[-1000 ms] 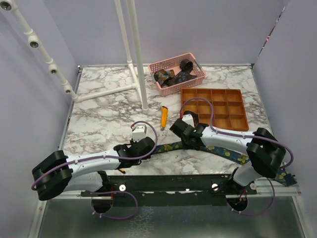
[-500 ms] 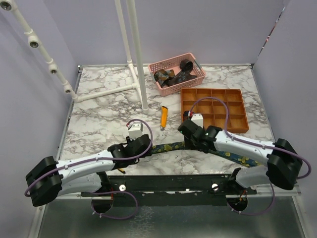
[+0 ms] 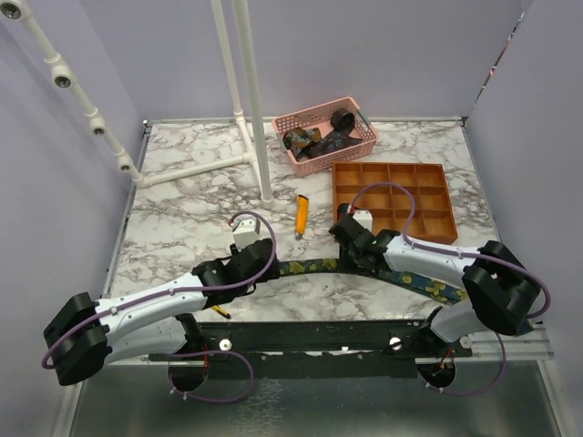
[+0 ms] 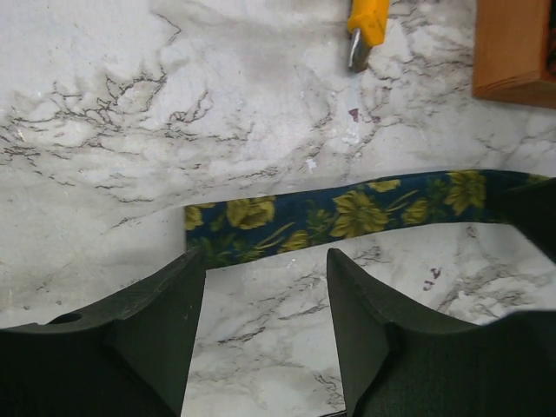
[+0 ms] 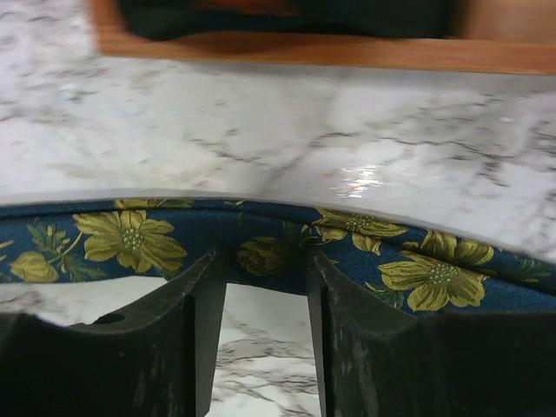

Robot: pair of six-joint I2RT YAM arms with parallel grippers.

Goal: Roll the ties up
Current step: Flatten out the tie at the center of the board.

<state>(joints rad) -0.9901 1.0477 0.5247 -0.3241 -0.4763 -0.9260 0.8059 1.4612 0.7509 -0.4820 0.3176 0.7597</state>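
The navy yellow-flowered fabric necktie [image 4: 347,213] is laid flat, left to right, on the marble surface [image 4: 113,130], its blunt end just ahead of the parted left end effector [image 4: 265,261], its middle at the tips of the parted right end effector [image 5: 265,259].

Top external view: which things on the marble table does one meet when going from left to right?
white pipe stand → orange-yellow utility knife → orange compartment tray. The pink basket and the floral tie are left out, since each stretches across several of these.
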